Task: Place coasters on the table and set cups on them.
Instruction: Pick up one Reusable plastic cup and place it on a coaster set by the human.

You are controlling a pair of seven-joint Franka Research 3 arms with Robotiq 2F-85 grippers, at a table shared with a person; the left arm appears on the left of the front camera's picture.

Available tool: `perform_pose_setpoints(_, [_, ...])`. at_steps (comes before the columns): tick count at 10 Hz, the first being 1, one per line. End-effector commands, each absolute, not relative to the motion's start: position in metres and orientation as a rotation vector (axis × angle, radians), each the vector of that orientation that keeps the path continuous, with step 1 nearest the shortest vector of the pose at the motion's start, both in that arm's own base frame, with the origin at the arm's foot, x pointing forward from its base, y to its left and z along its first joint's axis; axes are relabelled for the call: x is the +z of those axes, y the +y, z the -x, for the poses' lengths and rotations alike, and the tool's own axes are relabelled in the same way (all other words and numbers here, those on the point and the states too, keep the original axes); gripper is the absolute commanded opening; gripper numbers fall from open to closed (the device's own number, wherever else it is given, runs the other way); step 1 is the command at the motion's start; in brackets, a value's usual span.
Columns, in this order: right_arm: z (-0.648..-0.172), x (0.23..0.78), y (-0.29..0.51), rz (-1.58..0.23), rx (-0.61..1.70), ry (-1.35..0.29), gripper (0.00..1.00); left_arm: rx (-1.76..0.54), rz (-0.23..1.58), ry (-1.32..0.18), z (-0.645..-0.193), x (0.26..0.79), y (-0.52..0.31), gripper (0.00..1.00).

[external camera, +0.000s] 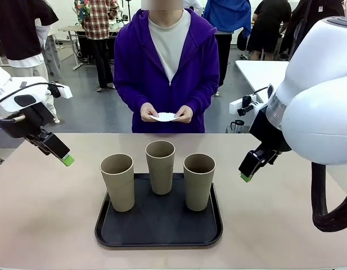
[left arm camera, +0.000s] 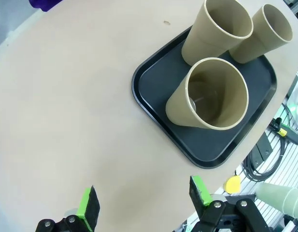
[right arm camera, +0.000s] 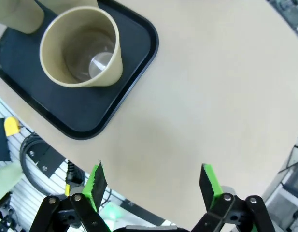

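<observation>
Green pads up close in the left wrist view, spread wide with nothing between them: the left hand is empty, hanging over bare surface, with the black tray just ahead and off to one side. Over on the other arm the right hand gapes wide too, holding nothing, with the tray's corner and the closest cup in front of it. Moving outward, the three cups stand upright on the tray, long axes vertical, mouths up, grouped between the two hands. The left hand is nearer the left-side cup, the right hand nearer the right-side cup, and the middle one sits farther back. And the coasters? Not on the surface yet: something small and white is held in the person's hands at the far edge, straight past the middle cup. I'd call the task barely started; coasters need to come down first, then each hand would reach inward toward the centre for its cup.
</observation>
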State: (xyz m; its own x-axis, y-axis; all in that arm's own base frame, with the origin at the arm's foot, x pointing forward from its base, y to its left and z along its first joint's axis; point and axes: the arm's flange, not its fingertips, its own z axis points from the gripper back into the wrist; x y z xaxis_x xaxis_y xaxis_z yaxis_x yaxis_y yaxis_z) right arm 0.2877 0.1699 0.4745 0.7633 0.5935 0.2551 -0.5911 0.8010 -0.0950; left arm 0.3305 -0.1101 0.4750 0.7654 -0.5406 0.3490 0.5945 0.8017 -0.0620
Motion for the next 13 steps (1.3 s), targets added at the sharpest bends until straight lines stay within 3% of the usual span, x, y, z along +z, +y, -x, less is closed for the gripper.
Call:
perform_pose_setpoints(1, [-0.297, 0.472, 0.170, 0.012, 0.651, -0.311, 1.00, -0.627, 0.139, -0.340, -0.340, 0.466, -0.113, 1.00])
perform_pose_setpoints(2, [-0.288, 0.474, 0.170, 0.009, 0.644, -0.280, 1.00, -0.620, 0.173, -0.325, -0.330, 0.475, -0.110, 1.00])
perform_pose_setpoints(4, [-0.286, 0.471, 0.103, -0.645, 0.321, -0.411, 1.00, -0.528, 0.760, -0.339, -0.335, 0.488, -0.074, 1.00])
perform_pose_setpoints(7, [-0.265, 0.429, 0.014, -1.224, 0.052, -0.392, 1.00, -0.434, 1.295, -0.288, -0.336, 0.473, -0.018, 1.00])
perform_pose_setpoints(10, [-0.255, 0.378, -0.028, -1.403, -0.031, -0.264, 1.00, -0.267, 1.445, -0.137, -0.346, 0.424, 0.043, 1.00])
perform_pose_setpoints(13, [-0.252, 0.346, -0.043, -1.409, -0.020, -0.234, 1.00, -0.115, 1.463, -0.048, -0.356, 0.382, 0.084, 1.00])
